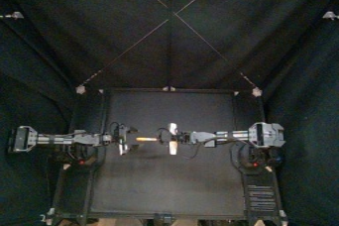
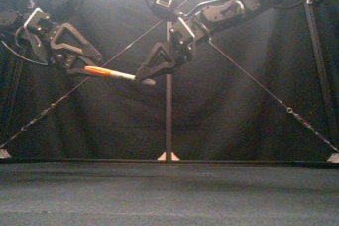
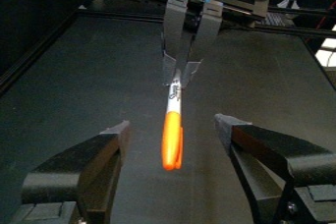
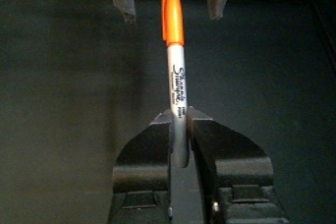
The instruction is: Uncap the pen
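Top view: pen (image 1: 142,143) held in air over the bench (image 1: 159,185). Front view: right claw (image 2: 157,69) clamps its white end. Left wrist view: left claw (image 3: 174,130) gapes astride the orange cap (image 3: 172,147). Right wrist view: pen lies straight; close squarely on the cap, then pull along its axis.

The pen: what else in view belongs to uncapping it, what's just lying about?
Job: white marker pen with orange cap; right gripper, fingers shut on its barrel; left gripper, fingers open around the cap.
Lying about: nothing seen on black table.
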Robot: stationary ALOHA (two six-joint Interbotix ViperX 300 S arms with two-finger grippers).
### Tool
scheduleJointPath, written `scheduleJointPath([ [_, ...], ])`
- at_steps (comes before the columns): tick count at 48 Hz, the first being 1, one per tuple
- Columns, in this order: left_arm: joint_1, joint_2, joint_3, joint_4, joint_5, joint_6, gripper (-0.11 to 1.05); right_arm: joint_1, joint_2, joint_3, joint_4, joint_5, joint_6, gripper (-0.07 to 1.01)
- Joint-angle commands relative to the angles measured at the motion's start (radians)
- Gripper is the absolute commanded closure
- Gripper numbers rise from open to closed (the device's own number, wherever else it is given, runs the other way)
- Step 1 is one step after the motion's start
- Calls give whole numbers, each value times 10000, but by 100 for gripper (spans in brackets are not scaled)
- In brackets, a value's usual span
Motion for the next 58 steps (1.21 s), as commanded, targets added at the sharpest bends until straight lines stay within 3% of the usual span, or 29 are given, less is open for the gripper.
scheduleJointPath([
  [1, -15, 15, -307, -107, -46, 0, -5, 31, -506, -92, -15, -123, 0, 49],
  [10, 0, 15, -276, -337, 61, 0, -4, 61, -506, -77, -15, -123, 15, 49],
  [19, -15, 46, -353, -537, 629, 15, -4, 61, -506, -77, -15, -215, 31, 49],
  [36, 153, 46, -353, -568, 644, 0, -2, 61, -476, -77, -15, -245, 31, 49],
  [42, 261, 46, -353, -644, 675, 0, 6, 61, -476, -77, -15, -245, 31, 49],
  [58, 307, 46, -353, -660, 629, 0, 43, 92, -430, -31, -15, -245, 46, 49],
])
